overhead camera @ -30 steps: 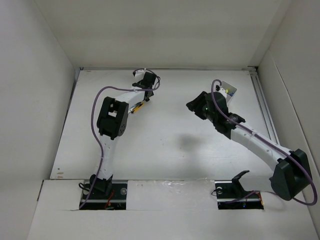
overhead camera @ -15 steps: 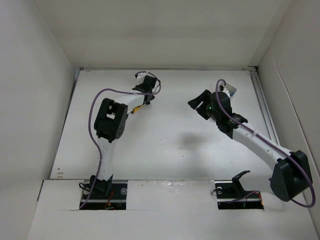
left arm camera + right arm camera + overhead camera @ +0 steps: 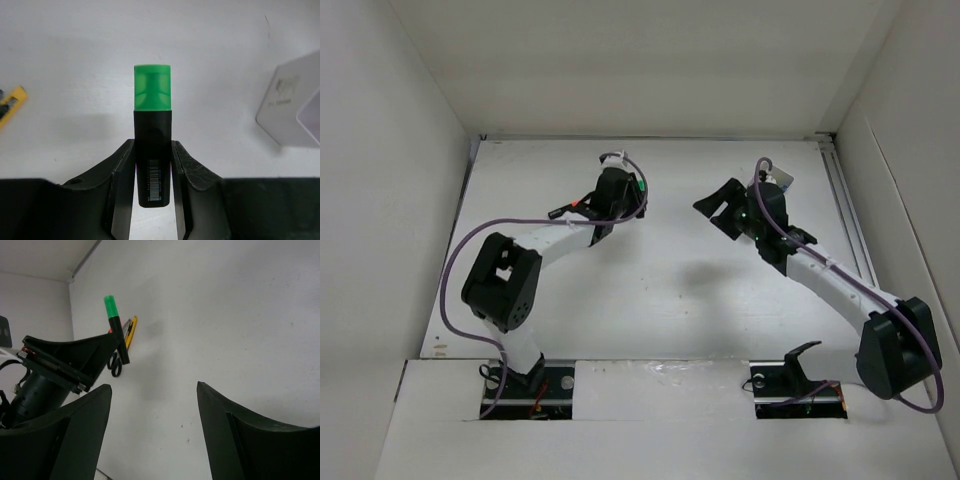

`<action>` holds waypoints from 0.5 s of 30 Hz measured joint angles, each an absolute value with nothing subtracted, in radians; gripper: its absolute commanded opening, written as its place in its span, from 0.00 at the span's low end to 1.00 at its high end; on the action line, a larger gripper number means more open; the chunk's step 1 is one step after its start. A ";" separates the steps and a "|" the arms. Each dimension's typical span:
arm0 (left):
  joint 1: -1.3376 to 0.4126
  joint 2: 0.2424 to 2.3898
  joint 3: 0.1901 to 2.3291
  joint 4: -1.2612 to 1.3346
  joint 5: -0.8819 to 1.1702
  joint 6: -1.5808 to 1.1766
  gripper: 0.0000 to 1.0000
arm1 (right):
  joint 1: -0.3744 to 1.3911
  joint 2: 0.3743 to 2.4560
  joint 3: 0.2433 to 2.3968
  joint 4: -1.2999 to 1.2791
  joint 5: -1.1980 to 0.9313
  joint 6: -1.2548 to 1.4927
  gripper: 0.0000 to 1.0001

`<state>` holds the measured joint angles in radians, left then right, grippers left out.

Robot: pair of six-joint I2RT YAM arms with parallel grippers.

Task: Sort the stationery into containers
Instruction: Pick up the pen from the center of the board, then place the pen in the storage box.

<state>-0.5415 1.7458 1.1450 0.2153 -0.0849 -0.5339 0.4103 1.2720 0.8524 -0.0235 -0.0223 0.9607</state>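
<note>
- Top external view: at the near edge of a white surface (image 3: 670, 300), the left arm (image 3: 505, 290) rises from its base at lower left. The right arm (image 3: 830, 280) rises from its base at lower right.
- The left arm bends outward, then reaches toward the far middle of the surface. The left gripper (image 3: 628, 190) is clamped on the black marker with green end (image 3: 638, 187).
- Left wrist view: the gripper (image 3: 152, 150) presses its two fingers against both sides of the marker's (image 3: 152, 127) black body. A barcode label faces the camera, and the green end sticks out past the fingertips. The marker's soft shadow falls on the surface to its left.
- The yellow box cutter (image 3: 11, 102) lies on the surface at the left edge of that view, well apart from the marker.
- Right wrist view: the right gripper (image 3: 155, 430) has its fingers spread wide with nothing between them. Beyond it, the left gripper holds the marker with the green end up. The yellow box cutter and the small black-handled scissors (image 3: 115, 365) lie on the surface behind the marker.
- From above, the right gripper (image 3: 718, 212) sits right of centre, well apart from the left gripper.
- The white box (image 3: 780, 181) stands farthest back on the right, partly hidden by the right arm. Its contents cannot be made out.
</note>
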 measured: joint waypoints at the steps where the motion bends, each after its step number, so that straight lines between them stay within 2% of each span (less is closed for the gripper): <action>1: -0.554 1.721 1.105 0.236 -0.068 -0.531 0.02 | 0.408 1.281 0.852 -0.016 -0.042 0.959 0.76; 6: -0.614 1.650 0.955 0.309 0.018 -0.515 0.03 | 0.398 1.332 0.852 0.015 -0.148 0.954 0.76; 15: -0.702 1.575 0.884 0.373 0.070 -0.475 0.05 | 0.397 1.452 0.857 0.060 -0.286 0.937 0.76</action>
